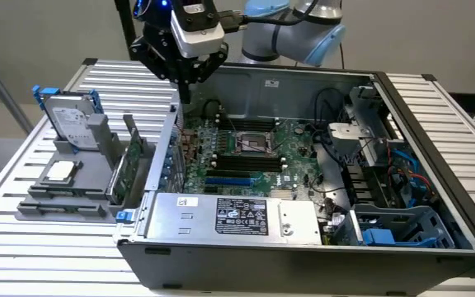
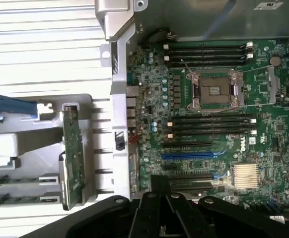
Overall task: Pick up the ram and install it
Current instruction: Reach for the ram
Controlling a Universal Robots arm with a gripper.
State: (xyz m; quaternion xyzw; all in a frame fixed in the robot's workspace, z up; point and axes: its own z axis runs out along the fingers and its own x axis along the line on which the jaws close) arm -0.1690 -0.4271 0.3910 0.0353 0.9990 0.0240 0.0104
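Ram (image 2: 71, 153) stands on edge in a slot of the grey holder (image 1: 64, 209), outside the open computer case (image 1: 303, 260) and just beside its side wall, on the exterior view's left. A hard drive (image 1: 72, 124) stands upright in the same holder. The gripper (image 1: 190, 79) hangs above the case's far corner on that side, well apart from the ram, its jaws drawn together, over the edge of the motherboard (image 1: 246, 154)

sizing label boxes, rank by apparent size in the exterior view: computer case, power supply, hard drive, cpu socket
1. computer case
2. power supply
3. hard drive
4. cpu socket
The power supply is nearer the camera, which flatters it.
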